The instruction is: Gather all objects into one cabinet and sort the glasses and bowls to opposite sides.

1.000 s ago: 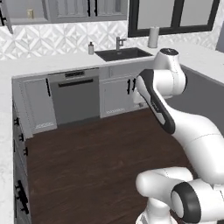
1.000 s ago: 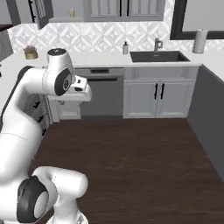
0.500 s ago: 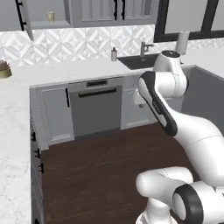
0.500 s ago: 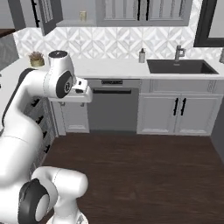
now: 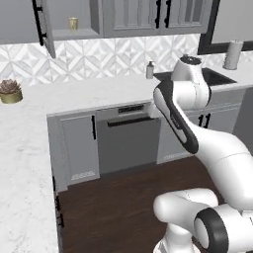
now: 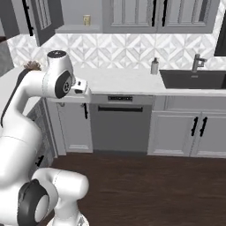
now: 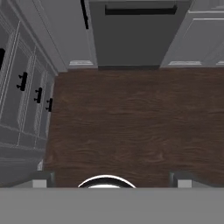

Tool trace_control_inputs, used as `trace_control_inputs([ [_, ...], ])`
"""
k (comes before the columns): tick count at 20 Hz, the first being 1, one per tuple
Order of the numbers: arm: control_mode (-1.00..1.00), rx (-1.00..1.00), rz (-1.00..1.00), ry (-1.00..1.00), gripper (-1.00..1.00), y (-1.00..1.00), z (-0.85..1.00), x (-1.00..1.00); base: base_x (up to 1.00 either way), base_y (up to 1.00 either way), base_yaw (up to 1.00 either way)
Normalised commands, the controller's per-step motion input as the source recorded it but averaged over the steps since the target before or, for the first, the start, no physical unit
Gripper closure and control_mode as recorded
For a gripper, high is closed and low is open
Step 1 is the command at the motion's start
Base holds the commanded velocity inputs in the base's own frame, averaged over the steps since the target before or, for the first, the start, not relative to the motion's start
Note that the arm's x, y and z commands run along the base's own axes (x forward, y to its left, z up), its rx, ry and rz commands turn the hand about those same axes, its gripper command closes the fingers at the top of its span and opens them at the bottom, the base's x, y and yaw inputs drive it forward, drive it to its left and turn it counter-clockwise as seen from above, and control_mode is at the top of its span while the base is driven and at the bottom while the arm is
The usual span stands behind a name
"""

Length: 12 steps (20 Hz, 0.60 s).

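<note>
**Arm held high over the floor, pincer wide and empty**

The white arm (image 5: 197, 133) stands folded above the dark wood floor (image 7: 131, 122), its hand turned downward. In the hand view the two finger tips (image 7: 43, 178) sit far apart at the bottom edge, so the pincer (image 7: 112, 180) is spread wide with nothing between its jaws; below it lies bare floor, with the grey dishwasher front (image 7: 138, 35) and the lower cupboard doors along the far side.

Up on the wall, the grey cabinet (image 5: 74, 22) stands with its door (image 5: 44, 29) swung out to the left, the long black bar handle showing on the door's edge. On its shelf sits one small beige cup-like thing (image 5: 73, 22), well back from the arm; from the right base view the same thing (image 6: 86, 19) appears on the shelf, too small to tell whether it has a handle.

A potted succulent (image 5: 10, 91) rests on the white desk (image 5: 74, 96) at the left corner. A soap bottle (image 6: 154, 66) stands on the desk just beside the dark sink (image 6: 194, 79) with its tap (image 6: 197, 62).
</note>
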Motion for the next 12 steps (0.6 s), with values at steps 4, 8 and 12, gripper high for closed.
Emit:
trace_control_inputs([
  [4, 1.0, 0.0, 0.0, 0.0, -1.0, 0.0, 0.0, 0.0, 0.95, -0.01, 0.15],
  [8, 1.0, 0.0, 0.0, 0.0, -1.0, 0.0, 0.0, 0.0, 1.0, 0.07, 0.1],
  [12, 1.0, 0.0, 0.0, 0.0, -1.0, 0.0, 0.0, 0.0, 1.0, 0.0, 0.12],
])
